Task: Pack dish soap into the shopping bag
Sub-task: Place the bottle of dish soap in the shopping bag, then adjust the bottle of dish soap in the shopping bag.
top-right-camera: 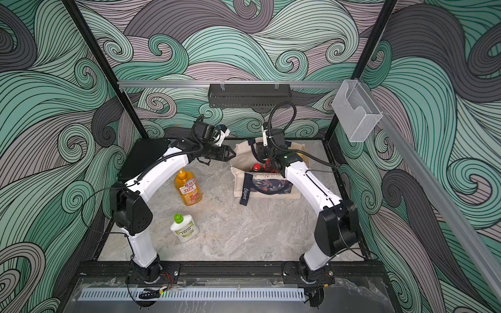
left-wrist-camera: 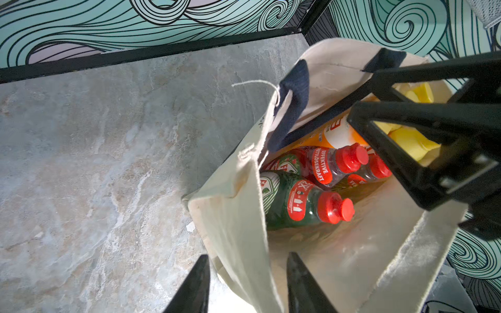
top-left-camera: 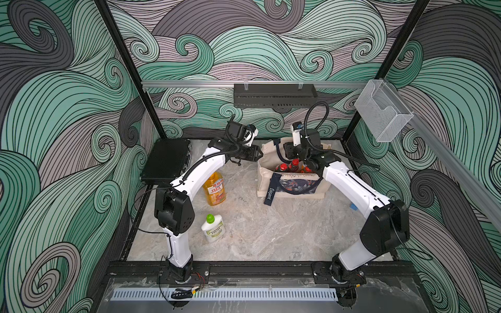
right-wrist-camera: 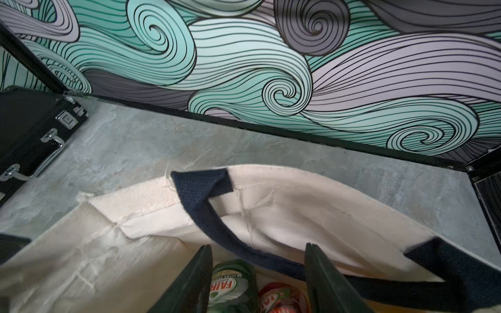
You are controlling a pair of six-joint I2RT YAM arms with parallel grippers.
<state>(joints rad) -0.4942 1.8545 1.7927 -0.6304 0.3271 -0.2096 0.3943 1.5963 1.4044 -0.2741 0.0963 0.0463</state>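
At the back of the marble table (top-left-camera: 271, 233), just right of centre, the shopping bag (top-left-camera: 295, 187) is standing upright with its mouth gaping; the right gripper (right-wrist-camera: 257, 246) is hanging directly over that mouth, jaws apart and holding nothing; the left gripper (left-wrist-camera: 248, 254) is likewise standing open, one finger inside the bag's end wall and one outside, straddling the cloth without pinching it.

From where I am standing, the step in hand is looking like clearing the right gripper out of the bag between bottles. To do it well:
- be lifting the right gripper straight up, so that no finger is catching the navy handle (right-wrist-camera: 206, 208) drooping across the opening just beyond the jaws;
- be holding the left gripper at the rim, or closing it on the cloth, so that the soft wall is not folding inward;
- be avoiding any sideways drag, since the canvas is likely giving way under it.

The dish soap is sitting in two groups. Inside the bag, bottles are packing against one another: a dark green bottle (left-wrist-camera: 303, 202) with a red cap, further red-capped bottles (left-wrist-camera: 349, 160) beside it, and orange bottles (left-wrist-camera: 339, 134) with yellow caps toward the far end; the exact count is not showing. On the table, well apart from the bag on the left arm's side, the tall orange pump bottle (top-left-camera: 215, 189) and the white green-capped bottle (top-left-camera: 212, 227) are standing upright; both are probably falling to the left arm for the next pick.
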